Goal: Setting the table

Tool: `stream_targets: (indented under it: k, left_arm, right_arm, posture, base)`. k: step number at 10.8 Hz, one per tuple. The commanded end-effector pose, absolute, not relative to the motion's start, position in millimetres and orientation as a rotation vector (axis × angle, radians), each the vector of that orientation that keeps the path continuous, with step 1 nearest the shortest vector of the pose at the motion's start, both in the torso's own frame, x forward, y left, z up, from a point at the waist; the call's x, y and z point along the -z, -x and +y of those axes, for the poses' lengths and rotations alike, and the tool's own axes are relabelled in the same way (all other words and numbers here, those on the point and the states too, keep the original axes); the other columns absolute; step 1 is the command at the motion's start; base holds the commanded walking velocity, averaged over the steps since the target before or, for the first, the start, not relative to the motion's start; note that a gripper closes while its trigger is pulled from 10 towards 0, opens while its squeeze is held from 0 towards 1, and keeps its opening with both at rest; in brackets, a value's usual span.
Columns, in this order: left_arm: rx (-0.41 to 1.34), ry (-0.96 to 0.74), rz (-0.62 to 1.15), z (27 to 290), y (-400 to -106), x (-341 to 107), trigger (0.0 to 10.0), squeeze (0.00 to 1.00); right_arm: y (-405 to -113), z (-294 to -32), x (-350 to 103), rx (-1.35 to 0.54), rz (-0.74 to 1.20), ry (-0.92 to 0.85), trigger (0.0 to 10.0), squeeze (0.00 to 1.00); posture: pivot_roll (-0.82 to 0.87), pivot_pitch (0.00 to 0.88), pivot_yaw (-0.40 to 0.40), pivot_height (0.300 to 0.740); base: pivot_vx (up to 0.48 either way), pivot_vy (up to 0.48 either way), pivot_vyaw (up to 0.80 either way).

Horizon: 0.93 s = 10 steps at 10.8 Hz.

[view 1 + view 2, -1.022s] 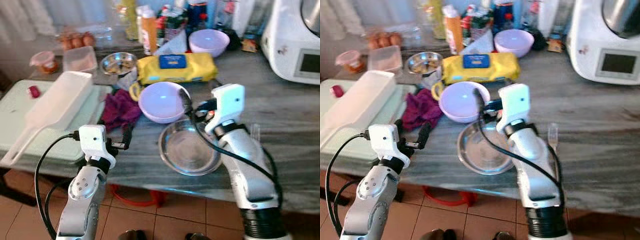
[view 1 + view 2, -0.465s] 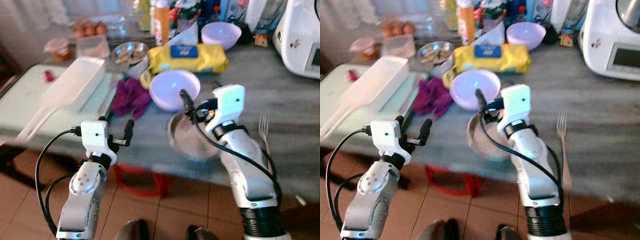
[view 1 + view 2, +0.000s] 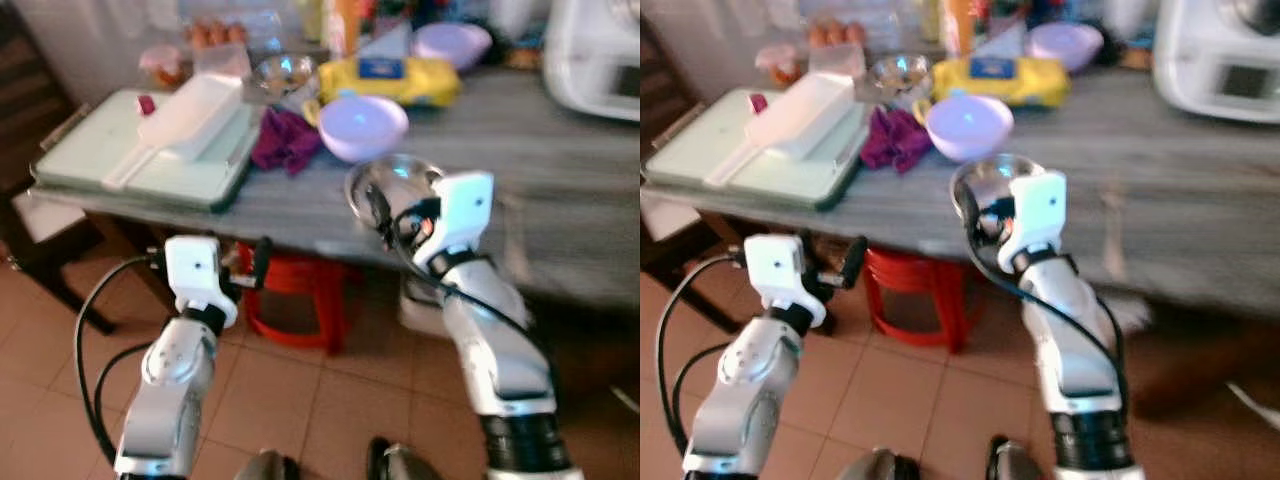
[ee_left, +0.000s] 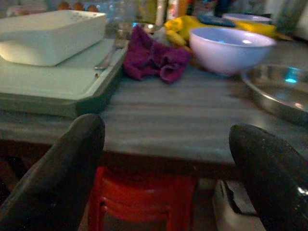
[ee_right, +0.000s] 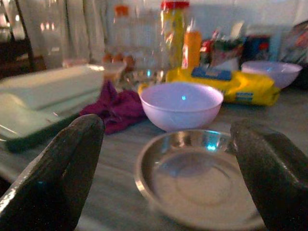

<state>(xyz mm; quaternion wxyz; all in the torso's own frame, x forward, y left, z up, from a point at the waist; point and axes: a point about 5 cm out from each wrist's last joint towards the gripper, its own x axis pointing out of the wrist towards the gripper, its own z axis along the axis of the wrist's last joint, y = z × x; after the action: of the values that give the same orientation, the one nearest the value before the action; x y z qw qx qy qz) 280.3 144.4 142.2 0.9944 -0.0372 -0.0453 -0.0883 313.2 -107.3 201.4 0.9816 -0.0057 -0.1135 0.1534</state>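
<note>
Two grippers hover spread before the grey table's (image 3: 560, 130) near edge. Centre frame, the steel plate (image 5: 202, 180) lies at that edge between the right gripper's (image 5: 168, 178) fingers; the left gripper (image 4: 163, 178) sits lower left, over open tiled floor (image 3: 330, 400).

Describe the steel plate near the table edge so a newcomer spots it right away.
Start at the long grey table. Near its front edge, just ahead of the right gripper, lies the steel plate, with the lilac bowl right behind it. It is shallow, shiny metal, unlike the deep plastic bowl and the crumpled purple cloth to its left.
</note>
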Motion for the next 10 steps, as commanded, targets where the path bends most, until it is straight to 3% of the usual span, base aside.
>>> stream_targets:
  k: [1,7,10]
  left_arm:
    - [0.160,0.072,-0.082,148,-278,-141,10.0,0.00]
    - [0.172,0.073,-0.069,146,-279,-138,10.0,0.00]
    - [0.189,0.074,-0.083,145,-277,-138,10.0,0.00]
  right_arm:
    - [-314,-106,-202,-0.297,-0.231,0.042,10.0,0.00]
    - [-313,-108,-192,-0.290,-0.192,0.007,10.0,0.00]
    - [-314,-110,-190,-0.289,-0.183,-0.003,10.0,0.00]
  posture:
    - [-0.04,0.148,0.079,0.740]
    - [-0.04,0.150,0.079,0.740]
    - [-0.04,0.150,0.078,0.740]
  base:
    - [-0.375,0.000,0.00]
    - [-0.354,0.000,0.00]
    - [-0.181,0.000,0.00]
